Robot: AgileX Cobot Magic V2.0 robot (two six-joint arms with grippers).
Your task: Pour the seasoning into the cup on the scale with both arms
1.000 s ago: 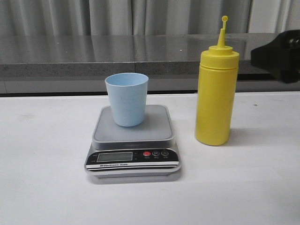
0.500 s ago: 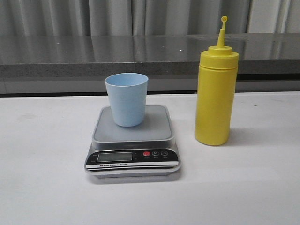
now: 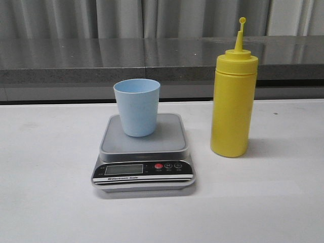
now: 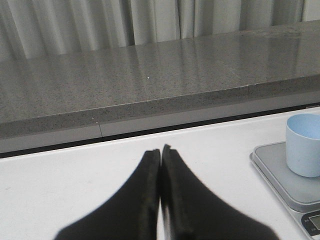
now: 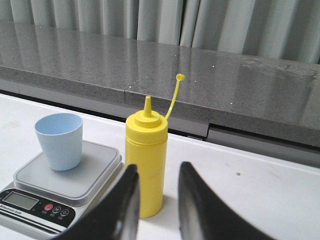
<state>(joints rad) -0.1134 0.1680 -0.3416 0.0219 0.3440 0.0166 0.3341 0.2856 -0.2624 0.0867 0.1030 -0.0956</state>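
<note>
- The white table (image 3: 45, 202) is lying smooth and matte under everything, with a speckled grey stone ledge (image 3: 76, 61) running along behind it.
- The scale (image 3: 144, 152) is sitting near the middle of the table: a flat silver-grey rounded-square platform with a glossy black front panel, a display and a red button.
- The seasoning (image 3: 233, 101) is standing upright just to the right of the scale, clear of it. It is a tall yellow plastic cylinder with a narrow nozzle, its small cap dangling open on a tether. I would guess it squeezes softly and feels slick, so gripping the mid-body looks safest; pinching hard might squirt it early.
- The cup (image 3: 136, 106) is resting upright on the scale's platform, towards its back left. Pale blue, tapered and handleless, it is probably light and easy to tip.
- The right gripper (image 5: 156, 200) is hanging short of the seasoning, its black fingers parted and empty.
- The left gripper (image 4: 160, 195) is hovering left of the scale, fingers pressed together, holding nothing.
</note>
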